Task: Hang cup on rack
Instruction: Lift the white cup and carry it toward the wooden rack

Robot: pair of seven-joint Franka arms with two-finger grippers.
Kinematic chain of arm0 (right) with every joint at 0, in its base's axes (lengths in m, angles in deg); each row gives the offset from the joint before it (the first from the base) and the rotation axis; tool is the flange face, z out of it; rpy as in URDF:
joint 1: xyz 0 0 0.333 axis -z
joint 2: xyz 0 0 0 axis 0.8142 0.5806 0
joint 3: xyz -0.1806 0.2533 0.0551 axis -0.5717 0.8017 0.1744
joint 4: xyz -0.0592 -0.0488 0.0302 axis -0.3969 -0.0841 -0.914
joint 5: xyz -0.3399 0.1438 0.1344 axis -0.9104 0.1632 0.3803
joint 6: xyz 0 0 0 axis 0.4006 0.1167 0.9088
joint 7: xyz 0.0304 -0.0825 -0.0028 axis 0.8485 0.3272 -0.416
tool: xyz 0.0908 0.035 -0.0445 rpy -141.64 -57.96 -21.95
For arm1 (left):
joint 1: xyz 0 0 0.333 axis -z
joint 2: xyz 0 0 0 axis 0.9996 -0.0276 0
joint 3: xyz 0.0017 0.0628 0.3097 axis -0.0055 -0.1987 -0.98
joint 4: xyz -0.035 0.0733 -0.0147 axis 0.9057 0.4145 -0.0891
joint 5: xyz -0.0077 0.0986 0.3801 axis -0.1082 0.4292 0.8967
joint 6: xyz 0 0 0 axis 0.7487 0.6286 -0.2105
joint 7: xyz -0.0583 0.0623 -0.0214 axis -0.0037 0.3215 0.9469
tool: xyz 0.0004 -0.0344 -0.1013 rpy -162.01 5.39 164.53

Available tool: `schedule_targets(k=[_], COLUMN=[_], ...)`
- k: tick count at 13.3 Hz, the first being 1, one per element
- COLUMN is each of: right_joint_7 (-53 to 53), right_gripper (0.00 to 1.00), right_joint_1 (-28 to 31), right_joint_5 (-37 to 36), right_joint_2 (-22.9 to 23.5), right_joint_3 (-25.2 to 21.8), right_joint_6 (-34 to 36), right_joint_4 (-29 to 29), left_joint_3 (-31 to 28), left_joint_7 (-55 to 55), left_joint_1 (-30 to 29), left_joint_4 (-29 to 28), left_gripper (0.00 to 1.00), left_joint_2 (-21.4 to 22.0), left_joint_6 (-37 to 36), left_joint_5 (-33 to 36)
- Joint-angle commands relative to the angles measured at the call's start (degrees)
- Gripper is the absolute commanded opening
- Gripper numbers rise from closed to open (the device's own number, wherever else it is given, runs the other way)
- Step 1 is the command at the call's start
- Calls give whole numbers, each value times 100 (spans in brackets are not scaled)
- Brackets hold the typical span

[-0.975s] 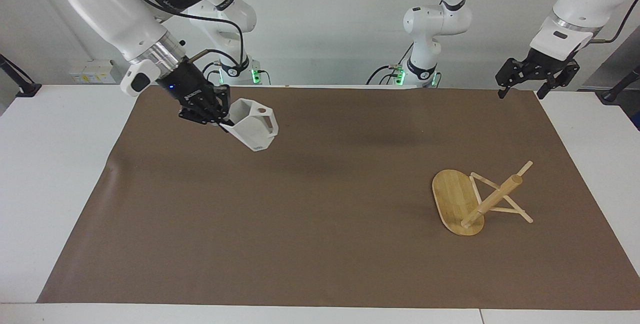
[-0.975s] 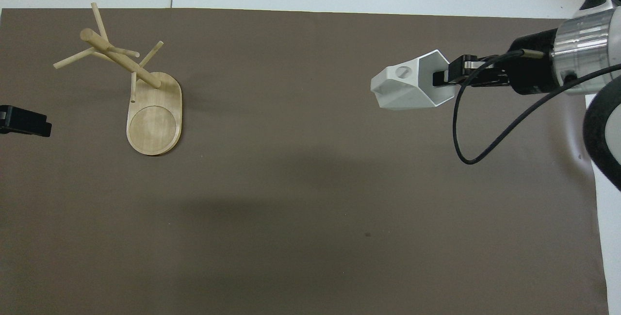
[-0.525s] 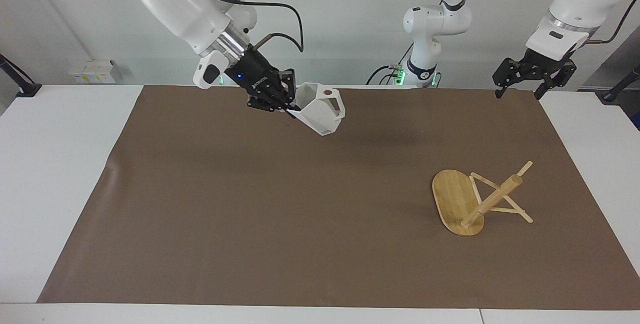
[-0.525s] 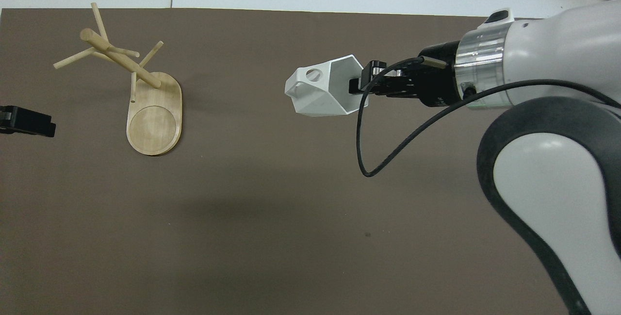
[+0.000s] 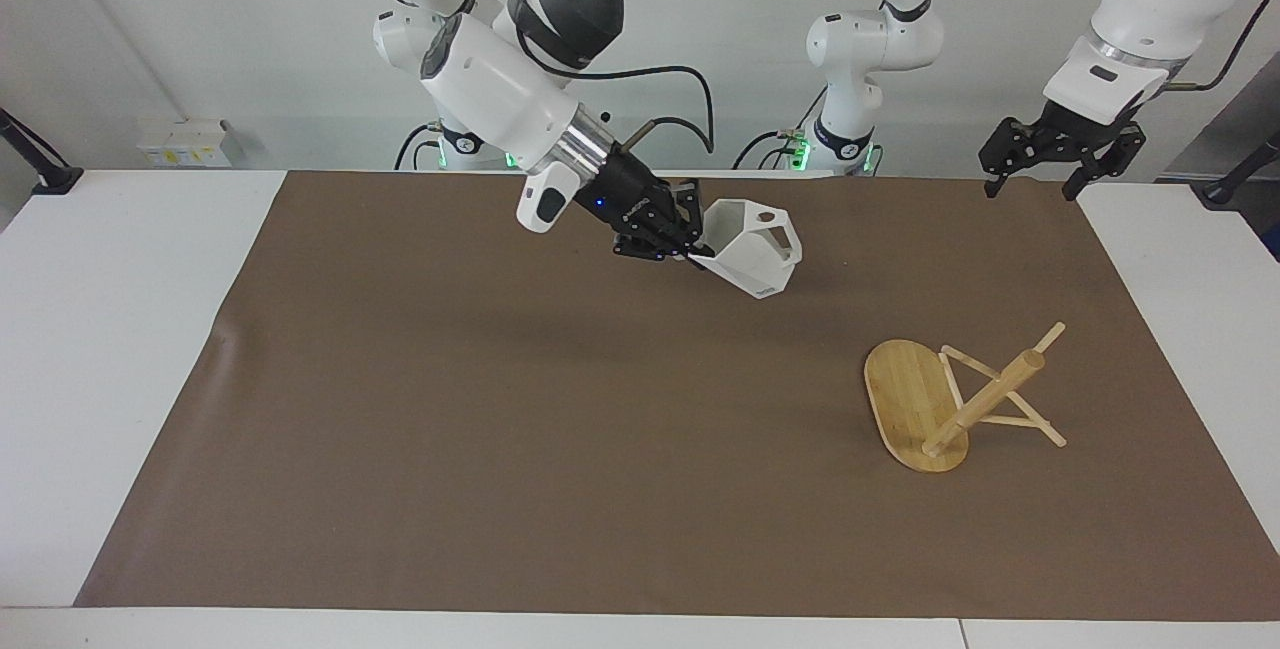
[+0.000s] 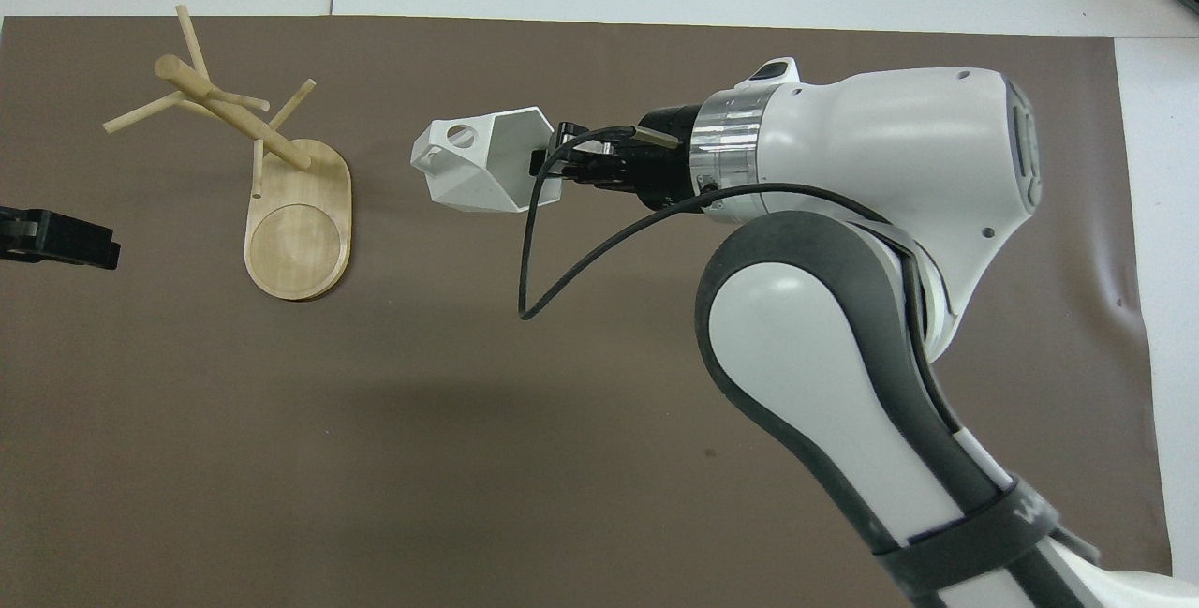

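compared with a second ago, when the right gripper (image 5: pixel 693 251) was up over the right arm's end of the brown mat (image 5: pixel 500 409), it's now swung in over the middle of the mat's edge by the robots, and the cup (image 5: pixel 755 247) came along with it. fingers pinched tight on the cup's rim wall, cup in the air, tipped on its side with the open hexagonal mouth facing the gripper and the base pointing toward the rack (image 5: pixel 935 402). the right arm's big white elbow now fills a lot of the overhead view, where a second ago only the wrist poked in.

the left gripper (image 5: pixel 1035 184) hangs over the mat's corner at the left arm's end by the robots, jaws spread and holding nothing. it's barely moved and basically just waits.

the cup itself: small, white, all flat angled facets, blocky handle on its upper side with a round hole through it.

the rack hasn't budged. it sits near the left arm's end of the mat, oval bamboo base flat, thick post with thin pegs sticking out. cup and rack are apart, nothing on the pegs.
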Motion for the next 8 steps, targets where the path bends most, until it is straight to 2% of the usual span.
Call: schedule_targets(k=[1, 5, 8], right_joint_7=[6, 531, 753], right_gripper=[0, 0, 0], right_joint_1=[-169, -196, -222], right_joint_5=[665, 2124, 2153], right_joint_2=[135, 126, 118], right_joint_3=[20, 20, 29], right_joint_6=[-243, -262, -262], right_joint_4=[255, 282, 238], left_joint_3=[-19, -1, -1], left_joint_7=[55, 161, 388], left_joint_1=[136, 153, 145], left_joint_4=[-340, -534, -648], left_gripper=[100, 100, 100], left_joint_2=[246, 308, 361], left_joint_6=[98, 440, 617], left_joint_5=[-12, -74, -432])
